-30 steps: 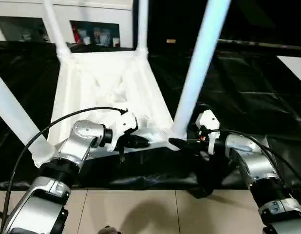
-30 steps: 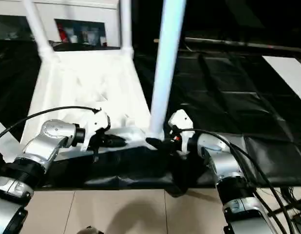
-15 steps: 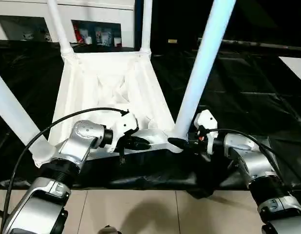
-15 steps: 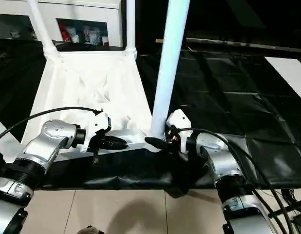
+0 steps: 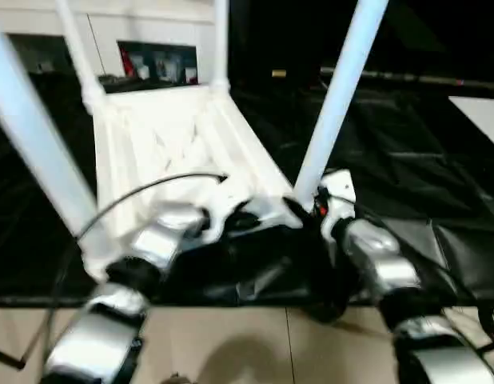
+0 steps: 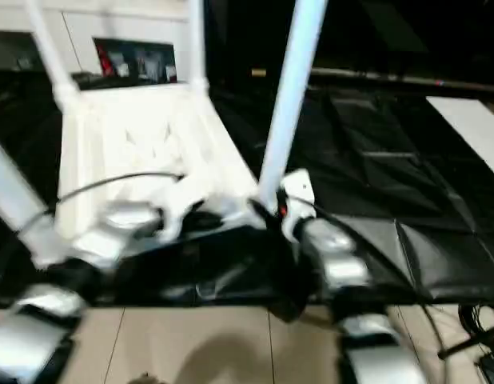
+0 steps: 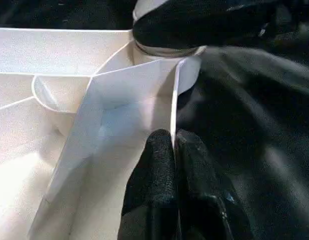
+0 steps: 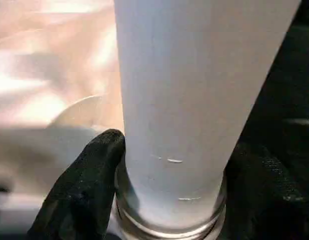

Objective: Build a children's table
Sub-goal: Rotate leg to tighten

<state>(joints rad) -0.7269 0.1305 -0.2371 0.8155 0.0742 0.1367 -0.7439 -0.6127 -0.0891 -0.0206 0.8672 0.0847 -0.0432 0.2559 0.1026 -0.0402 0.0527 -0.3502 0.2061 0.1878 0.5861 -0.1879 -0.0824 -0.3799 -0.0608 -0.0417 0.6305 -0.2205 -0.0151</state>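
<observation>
Both silver forearms reach forward over the black-covered surface [image 5: 423, 160]. The left gripper [image 7: 173, 150] has its jaws clamped on the near rim of the upturned white plastic children's table [image 5: 175, 144]; the right gripper [image 8: 169, 200] clasps a tapered white leg [image 5: 335, 96] at its corner socket.

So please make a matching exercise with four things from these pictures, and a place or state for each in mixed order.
Things:
1. left gripper
2. right gripper
3. table top
4. black sheet

States:
A. lies upside down, ribs showing
B. fingers on both sides of a leg's base
C. spread under the table
D. fingers pinching the top's thin edge wall

Pairs: 1-D, 2-B, 3-A, 4-C
</observation>
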